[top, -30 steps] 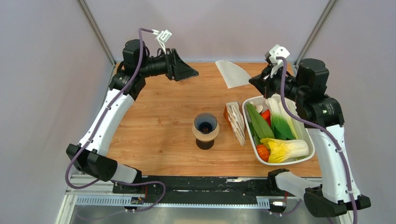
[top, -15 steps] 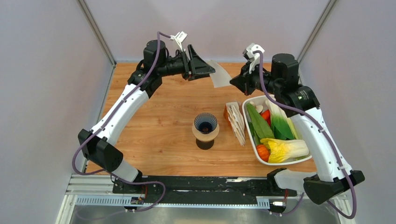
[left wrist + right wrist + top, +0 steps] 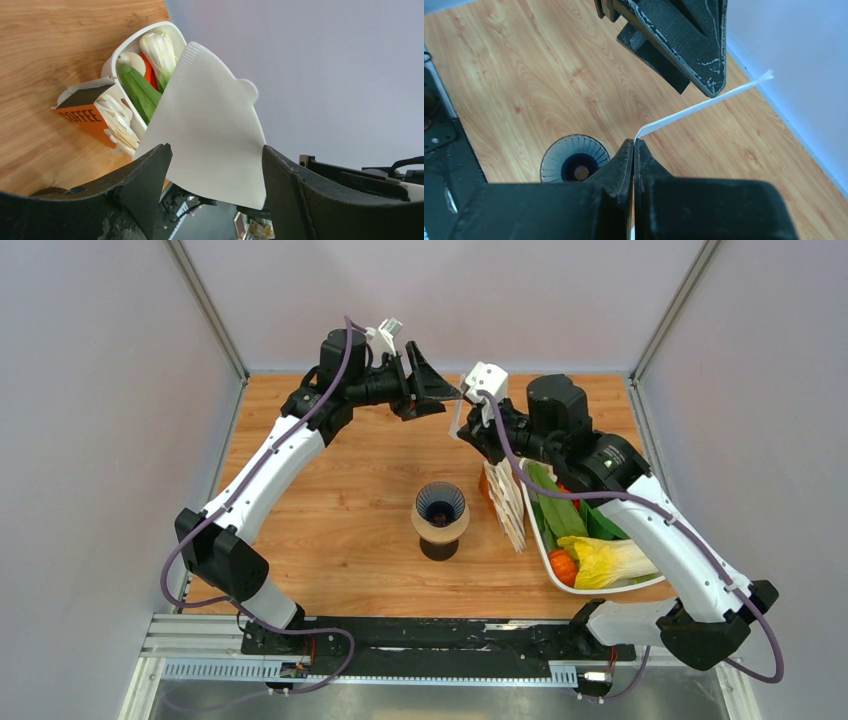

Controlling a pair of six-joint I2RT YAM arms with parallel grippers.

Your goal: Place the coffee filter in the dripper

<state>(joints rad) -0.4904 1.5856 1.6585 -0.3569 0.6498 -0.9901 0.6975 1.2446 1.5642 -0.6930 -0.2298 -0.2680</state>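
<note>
The white, fan-shaped paper filter (image 3: 210,130) hangs unopened in the air near the worktop's far edge. The navy ribbed dripper (image 3: 441,505) stands mouth-up at mid-worktop.

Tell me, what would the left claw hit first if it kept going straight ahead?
Most likely the coffee filter: it hangs just ahead of the open left gripper, pinched edge-on by the right gripper. The exact gap is hard to judge.
</note>
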